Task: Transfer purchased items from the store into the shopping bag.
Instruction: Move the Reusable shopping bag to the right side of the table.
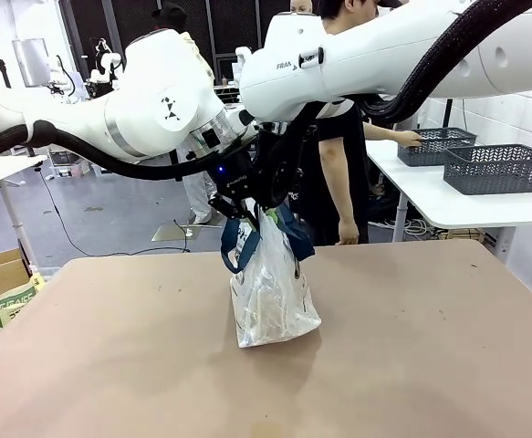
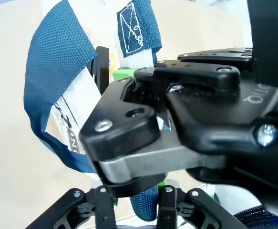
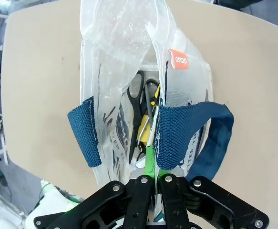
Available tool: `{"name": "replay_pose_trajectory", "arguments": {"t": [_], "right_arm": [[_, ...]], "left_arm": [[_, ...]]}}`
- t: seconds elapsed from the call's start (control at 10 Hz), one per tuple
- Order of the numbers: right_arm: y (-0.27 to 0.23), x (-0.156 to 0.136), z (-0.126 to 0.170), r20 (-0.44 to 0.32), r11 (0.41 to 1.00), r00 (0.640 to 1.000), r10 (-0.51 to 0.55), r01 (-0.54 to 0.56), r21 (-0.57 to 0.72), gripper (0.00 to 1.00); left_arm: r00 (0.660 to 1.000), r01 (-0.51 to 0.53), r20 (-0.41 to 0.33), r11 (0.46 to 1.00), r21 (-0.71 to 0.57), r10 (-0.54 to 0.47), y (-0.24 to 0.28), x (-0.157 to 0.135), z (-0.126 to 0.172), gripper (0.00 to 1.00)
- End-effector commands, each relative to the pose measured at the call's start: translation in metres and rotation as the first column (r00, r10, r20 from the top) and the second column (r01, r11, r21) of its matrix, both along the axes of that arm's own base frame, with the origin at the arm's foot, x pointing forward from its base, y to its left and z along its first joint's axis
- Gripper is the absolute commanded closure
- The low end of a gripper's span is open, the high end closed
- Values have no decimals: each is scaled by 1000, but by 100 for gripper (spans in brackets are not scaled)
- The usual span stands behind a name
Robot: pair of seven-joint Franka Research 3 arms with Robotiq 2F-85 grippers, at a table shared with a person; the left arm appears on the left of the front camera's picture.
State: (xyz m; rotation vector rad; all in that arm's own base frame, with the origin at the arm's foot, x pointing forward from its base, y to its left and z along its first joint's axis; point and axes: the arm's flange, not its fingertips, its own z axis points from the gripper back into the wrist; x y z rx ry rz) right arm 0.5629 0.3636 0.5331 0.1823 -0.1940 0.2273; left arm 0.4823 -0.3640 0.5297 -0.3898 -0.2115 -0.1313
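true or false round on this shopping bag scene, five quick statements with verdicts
1. The bag stands on the brown table. True.
2. The bag is empty. False: scissors show inside it.
3. The right jaws are wide open. False: they are shut on the bag's top edge.
4. Two grey baskets sit on the white table at the back. True.
5. The bag's handles are red. False: they are blue.
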Motion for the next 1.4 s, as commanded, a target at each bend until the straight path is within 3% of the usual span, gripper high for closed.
{"name": "replay_pose_trajectory", "arguments": {"t": [0.0, 0.7, 0.8, 1.1, 1.2, 1.3], "right_arm": [[-4, 0, 2, -10, 999, 1000, 2, -1, 38, 100], [-26, -5, 0, -26, 996, 998, 51, -48, 81, 100], [-30, -6, -2, -4, 993, 996, 87, -87, 80, 100], [-45, -6, -8, 19, 984, 993, 113, -114, 139, 100], [-49, -5, -8, 12, 980, 994, 104, -105, 171, 93], [-52, -4, -9, 14, 979, 995, 95, -96, 178, 74]], "left_arm": [[999, -26, -23, 999, 38, 27, 0, -3, 6, 100], [998, -26, -54, 990, 139, 34, 4, -10, 13, 100], [999, -10, -31, 997, 77, 12, 4, -5, 10, 100], [999, -10, -31, 997, 77, 12, 4, -5, 10, 100], [999, -10, -31, 997, 77, 12, 4, -5, 10, 100], [999, -10, -31, 997, 77, 12, 4, -5, 10, 100]]}}
